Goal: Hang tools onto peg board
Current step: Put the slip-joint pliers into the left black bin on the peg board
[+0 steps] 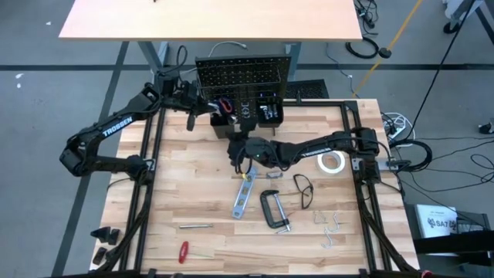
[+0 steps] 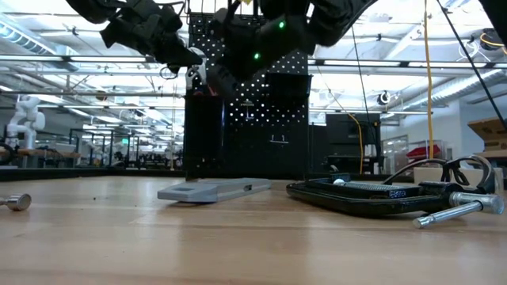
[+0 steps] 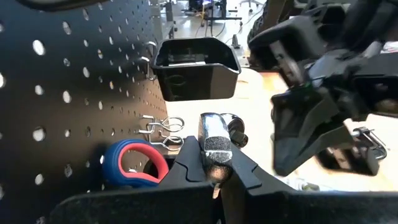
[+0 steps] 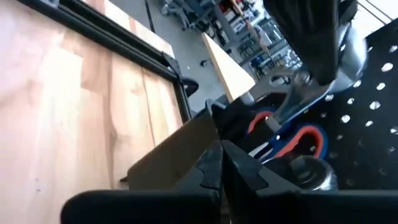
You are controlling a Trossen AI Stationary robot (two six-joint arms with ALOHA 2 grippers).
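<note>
The black peg board (image 1: 243, 77) stands at the table's far edge, with two black bins (image 1: 266, 114) on its lower part. Red-and-blue-handled scissors (image 3: 137, 165) stand in the left bin (image 1: 224, 125). My left gripper (image 1: 204, 104) is up in front of the board, shut on a silver metal tool (image 3: 214, 146). My right gripper (image 1: 238, 150) is shut and empty, close to the left bin's near wall; I cannot tell whether it touches. The level (image 1: 245, 193), C-clamp (image 1: 274, 208), glasses (image 1: 303, 189), tape roll (image 1: 332, 162), thin metal rod (image 1: 195, 226) and red screwdriver (image 1: 184, 251) lie on the table. My left gripper pinches the silver tool between its two fingers at one rough grey end (image 3: 216, 155). The fingers come from the table's left side, along the board's face. The rest of the tool (image 4: 292, 106) hangs below the fingers, clear of the table, above the scissors' handles.
A wire hook (image 3: 161, 127) sticks out of the board near the held tool. Loose metal hooks (image 1: 332, 228) lie at the table's near right. The right arm (image 3: 311, 93) is close beside my left gripper. A tan table (image 1: 208, 19) stands behind the board.
</note>
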